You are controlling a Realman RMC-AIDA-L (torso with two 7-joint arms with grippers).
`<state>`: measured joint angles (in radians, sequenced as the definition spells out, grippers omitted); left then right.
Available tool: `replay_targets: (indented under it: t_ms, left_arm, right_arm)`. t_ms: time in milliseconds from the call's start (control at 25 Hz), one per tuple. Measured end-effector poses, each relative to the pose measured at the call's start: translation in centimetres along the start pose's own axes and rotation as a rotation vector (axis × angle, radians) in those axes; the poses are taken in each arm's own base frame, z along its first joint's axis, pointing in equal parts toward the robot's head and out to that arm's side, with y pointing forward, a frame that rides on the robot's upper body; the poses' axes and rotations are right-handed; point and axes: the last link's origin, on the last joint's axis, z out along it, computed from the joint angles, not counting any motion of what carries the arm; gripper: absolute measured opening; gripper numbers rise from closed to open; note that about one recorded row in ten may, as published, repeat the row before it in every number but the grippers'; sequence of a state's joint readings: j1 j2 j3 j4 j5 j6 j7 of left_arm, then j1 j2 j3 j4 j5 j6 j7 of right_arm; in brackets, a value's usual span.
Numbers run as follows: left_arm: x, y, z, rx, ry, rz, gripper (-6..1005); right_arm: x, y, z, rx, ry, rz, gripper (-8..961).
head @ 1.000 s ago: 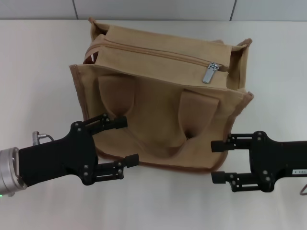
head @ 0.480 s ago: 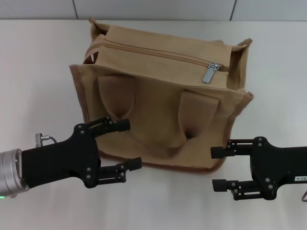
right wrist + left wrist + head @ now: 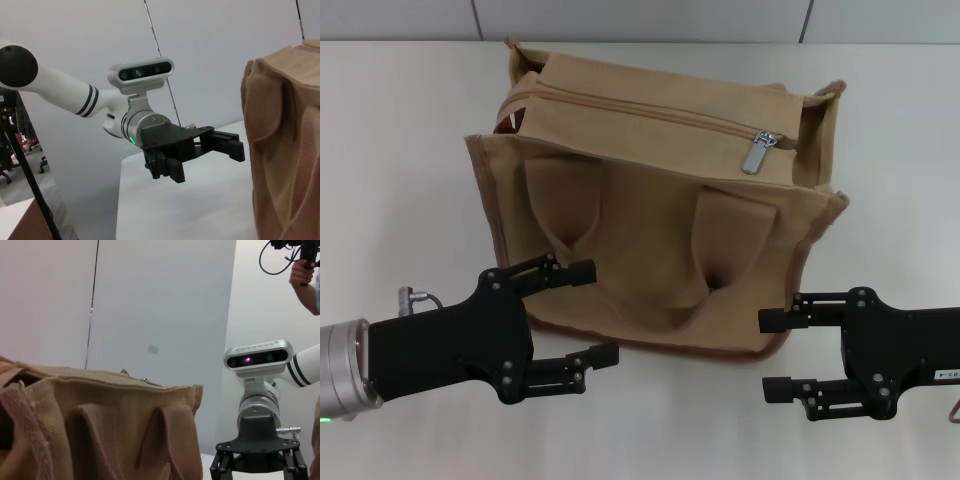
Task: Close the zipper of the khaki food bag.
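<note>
Head view: khaki food bag [image 3: 655, 200] on tabletop [image 3: 400, 150], just beyond both sets of fingers. Left gripper [image 3: 582, 312] and right gripper [image 3: 775, 355] low at front edge, fingers apart, empty. Zipper [image 3: 650, 112] slider at right end, far from fingertips.

Left wrist view: bag wall close, handles slack; snag risk on approach.

Right wrist view: soft canvas; likely to slide if slider pulled unbraced.

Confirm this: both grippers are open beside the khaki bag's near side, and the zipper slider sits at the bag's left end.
Not quite. The zipper has its slider at the right end of the khaki bag, as the head view shows. The rest holds: the left gripper and right gripper are both open by the bag's near side.
</note>
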<state>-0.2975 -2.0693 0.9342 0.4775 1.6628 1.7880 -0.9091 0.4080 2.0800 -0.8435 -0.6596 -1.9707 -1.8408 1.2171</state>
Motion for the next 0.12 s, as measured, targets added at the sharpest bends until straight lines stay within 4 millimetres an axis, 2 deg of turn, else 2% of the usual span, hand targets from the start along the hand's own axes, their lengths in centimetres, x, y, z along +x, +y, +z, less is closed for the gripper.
replay_targets:
  t_ms: [120]
  left_arm:
    - [-0.05, 0.08, 0.00, -0.003, -0.001, -0.003, 838]
  right_arm:
    - [-0.01, -0.01, 0.01, 0.000, 0.000, 0.000, 703]
